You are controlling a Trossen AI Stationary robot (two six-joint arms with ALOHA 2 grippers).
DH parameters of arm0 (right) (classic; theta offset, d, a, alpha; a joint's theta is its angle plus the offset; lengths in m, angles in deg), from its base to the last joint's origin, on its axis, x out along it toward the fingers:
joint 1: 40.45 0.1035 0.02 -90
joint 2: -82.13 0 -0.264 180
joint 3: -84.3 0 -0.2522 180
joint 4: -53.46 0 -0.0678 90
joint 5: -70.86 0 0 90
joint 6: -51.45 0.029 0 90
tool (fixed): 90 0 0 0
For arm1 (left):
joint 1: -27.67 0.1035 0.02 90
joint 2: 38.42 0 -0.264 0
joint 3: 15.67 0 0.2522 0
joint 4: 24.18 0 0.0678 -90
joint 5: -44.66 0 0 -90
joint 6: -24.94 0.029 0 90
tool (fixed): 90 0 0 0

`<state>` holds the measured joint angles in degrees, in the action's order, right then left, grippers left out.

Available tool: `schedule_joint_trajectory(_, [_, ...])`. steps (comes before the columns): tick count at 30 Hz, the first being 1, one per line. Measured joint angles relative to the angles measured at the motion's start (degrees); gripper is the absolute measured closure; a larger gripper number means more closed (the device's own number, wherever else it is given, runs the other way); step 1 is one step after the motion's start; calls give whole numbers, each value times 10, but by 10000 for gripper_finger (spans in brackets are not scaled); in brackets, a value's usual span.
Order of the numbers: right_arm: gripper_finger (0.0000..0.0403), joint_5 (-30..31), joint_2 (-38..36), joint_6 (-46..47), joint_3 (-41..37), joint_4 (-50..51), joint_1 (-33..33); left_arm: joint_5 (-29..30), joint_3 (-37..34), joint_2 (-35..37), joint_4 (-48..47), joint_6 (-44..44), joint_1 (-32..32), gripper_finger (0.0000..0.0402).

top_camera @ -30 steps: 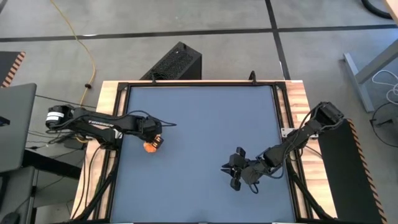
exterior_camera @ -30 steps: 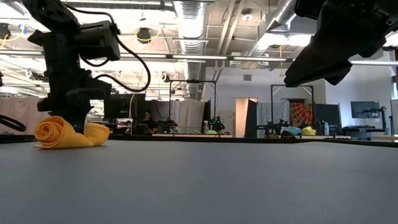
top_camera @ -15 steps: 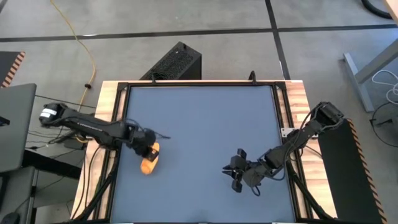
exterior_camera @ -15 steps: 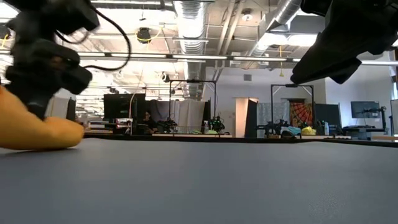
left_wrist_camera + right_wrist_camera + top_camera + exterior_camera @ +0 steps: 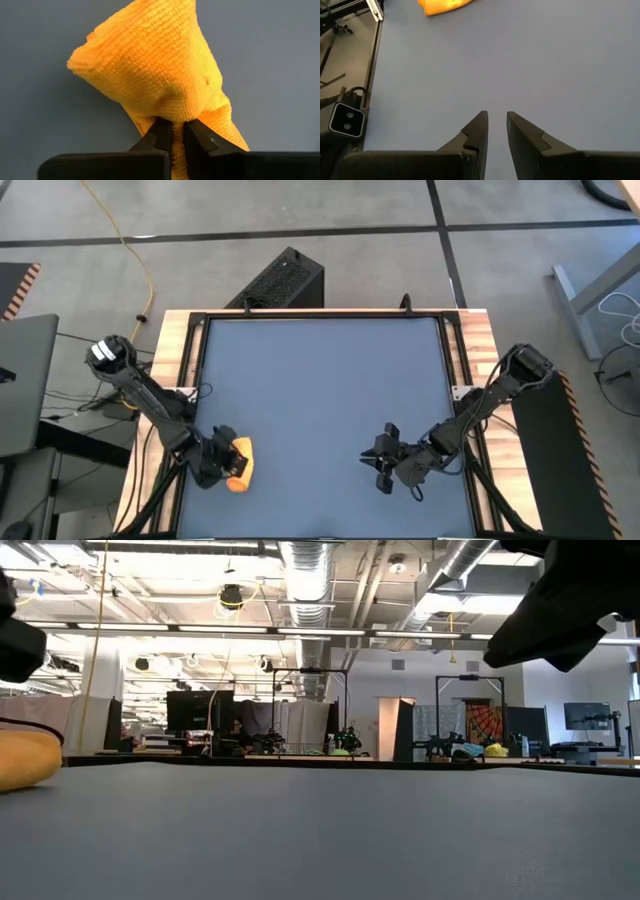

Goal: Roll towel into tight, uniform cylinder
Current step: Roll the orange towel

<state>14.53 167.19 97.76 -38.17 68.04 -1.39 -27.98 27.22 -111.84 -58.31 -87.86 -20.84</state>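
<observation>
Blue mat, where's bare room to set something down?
The mat lies bare across its far half and middle, between the two arms. It is crowded at the near left corner, where the left gripper pinches the towel, and near right around the right gripper.

Even, bright overhead light on the mat [image 5: 330, 400]; soft shadows only, no glare. Low view: ceiling strip lights [image 5: 330, 632] blow out a bit, far room sharp, near mat surface soft, dark arm shapes at both upper corners blurred. Left wrist view: towel [image 5: 155, 75] crisp, weave visible, fingers [image 5: 160, 137] slightly soft.
</observation>
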Motion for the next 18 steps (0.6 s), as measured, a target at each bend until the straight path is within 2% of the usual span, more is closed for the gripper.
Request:
schedule_joint_trajectory(3, [306,1,0,14,0,0,-1,11,1,-25,37,-3,-19,394])
schedule_joint_trajectory(8, [306,1,0,19,0,0,-1,4,1,-30,55,77,-10,373])
schedule_joint_trajectory(18, [306,-6,0,19,0,0,-2,2,0,36,27,149,35,244])
